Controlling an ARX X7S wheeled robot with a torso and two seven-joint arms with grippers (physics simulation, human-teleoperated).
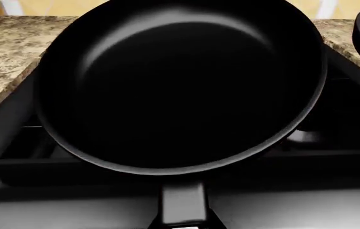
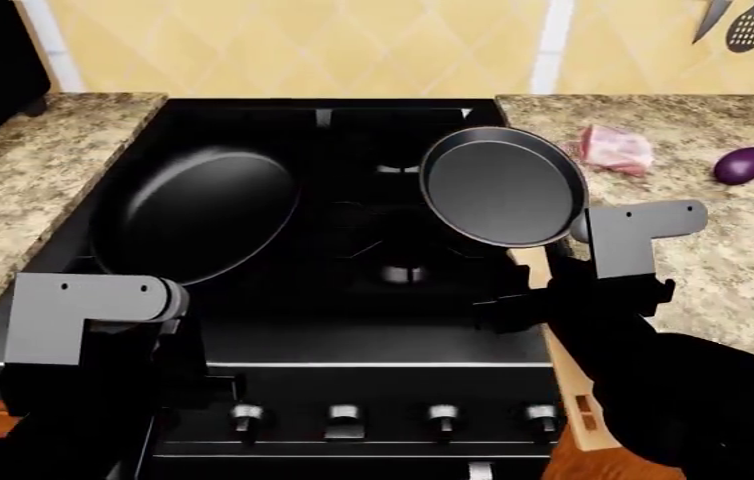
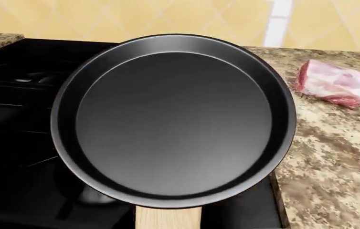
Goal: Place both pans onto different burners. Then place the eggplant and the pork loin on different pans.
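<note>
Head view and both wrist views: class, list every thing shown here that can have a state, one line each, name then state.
Deeper pan: over the stove's left side, tilted, empty.
Shallower pan: over the stove's right side, empty, wooden handle toward the robot.
Pork loin: lying on the right counter, not in a pan.
Eggplant: lying on the right counter, to the right of the pork loin, not in a pan.
Stove: no flame visible.
Left and right grippers: closed on the pan handles.
</note>
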